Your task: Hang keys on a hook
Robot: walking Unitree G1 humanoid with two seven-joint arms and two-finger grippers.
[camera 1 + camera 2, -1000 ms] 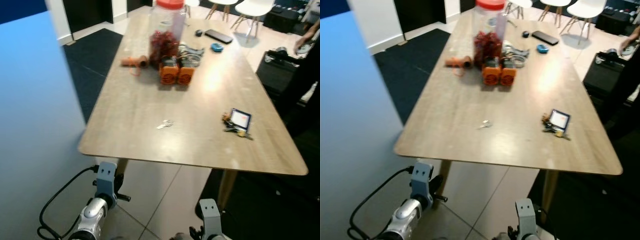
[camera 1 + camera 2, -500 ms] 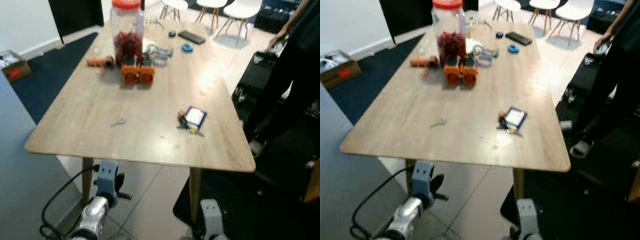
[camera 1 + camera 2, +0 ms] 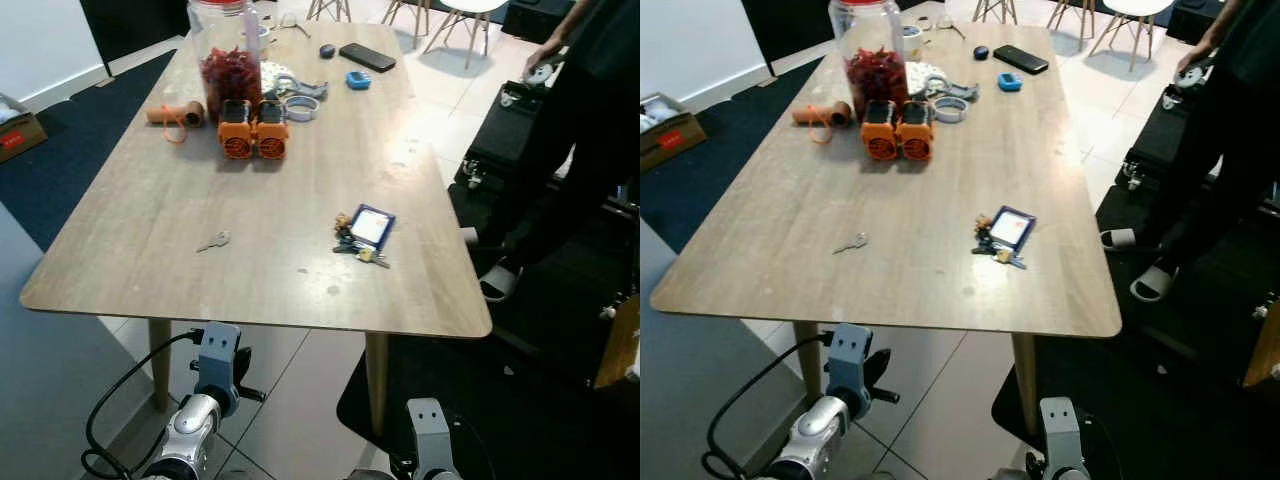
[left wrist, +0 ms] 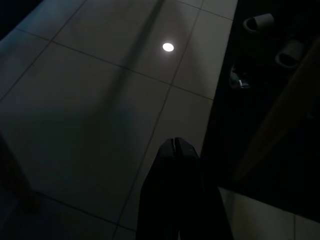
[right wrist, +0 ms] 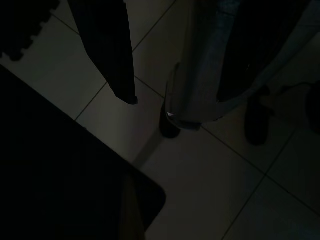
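Observation:
A bunch of keys (image 3: 362,234) with a blue-framed tag lies on the right half of the wooden table (image 3: 150,200), near the front edge. A single loose key (image 3: 213,241) lies further left on the tabletop. Both arms hang idle below the table's front edge. The left arm (image 3: 205,395) is on the left and the right arm (image 3: 427,455) on the right. In the dim left wrist view my left gripper (image 4: 174,144) is shut with nothing in it, above a tiled floor. The right gripper (image 5: 117,75) is a dark shape over floor tiles.
A big jar of red things (image 3: 228,60), two orange gadgets (image 3: 250,132), tape rolls and a phone (image 3: 366,57) stand at the table's far end. A person in dark clothes (image 3: 590,110) stands at the right beside a black case (image 3: 510,130). A grey-blue panel (image 3: 45,380) is at my left.
The camera has swung right and nearer. The blue panel has slid off to the left and the person has come further into view. Nothing on the table has moved.

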